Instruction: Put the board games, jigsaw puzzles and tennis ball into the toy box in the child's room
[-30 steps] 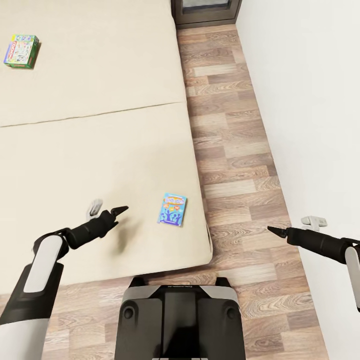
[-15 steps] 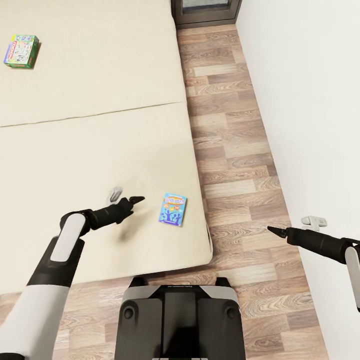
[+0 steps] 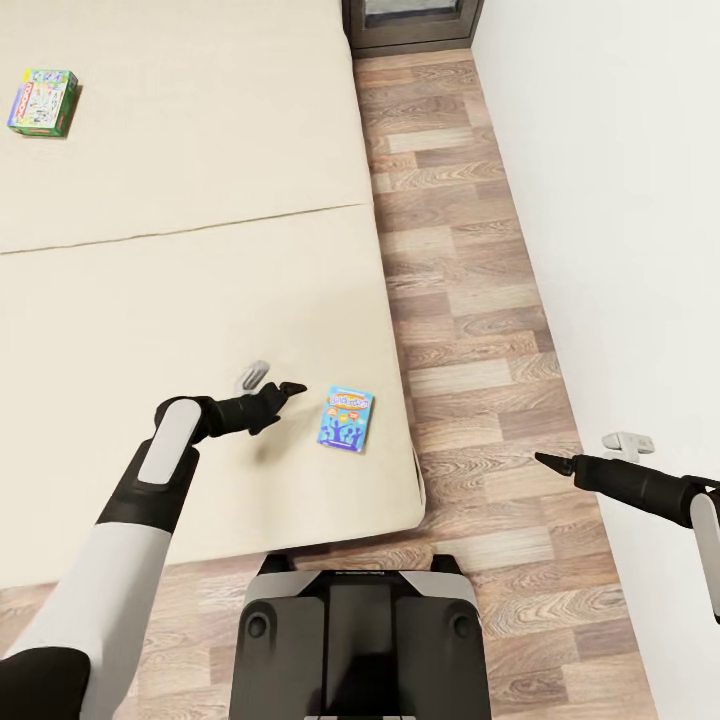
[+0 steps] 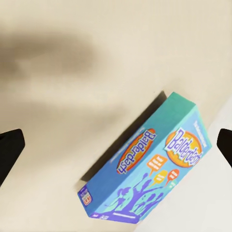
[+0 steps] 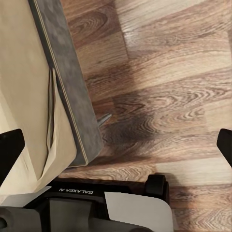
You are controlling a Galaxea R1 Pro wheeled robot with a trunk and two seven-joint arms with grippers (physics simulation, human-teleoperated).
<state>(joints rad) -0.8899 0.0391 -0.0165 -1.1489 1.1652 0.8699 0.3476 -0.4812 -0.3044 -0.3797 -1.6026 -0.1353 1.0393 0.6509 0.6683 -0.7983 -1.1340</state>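
My wide beige bed point(image 3: 190, 300) carries a green-edged game box point(image 3: 42, 101) far beyond my left gripper point(image 3: 290, 388), whose fingers stand spread, and a small blue game box point(image 3: 346, 419) just beside it. My right gripper point(image 3: 545, 461) hangs spread over the wood floor.

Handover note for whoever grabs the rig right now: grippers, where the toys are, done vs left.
Left gripper: open, empty, over the bed just short of the blue board game; the left wrist view has that box between the fingertips, not gripped.
Right gripper: empty, idle over the wood floor beside the bed; open going by the right wrist view.
Blue board game: flat near the bed's near corner.
Green-edged board game: flat at the bed's far side.
Done: nothing visible here.
Left: grab the blue box, then the green-edged one; carry both to the toy box.
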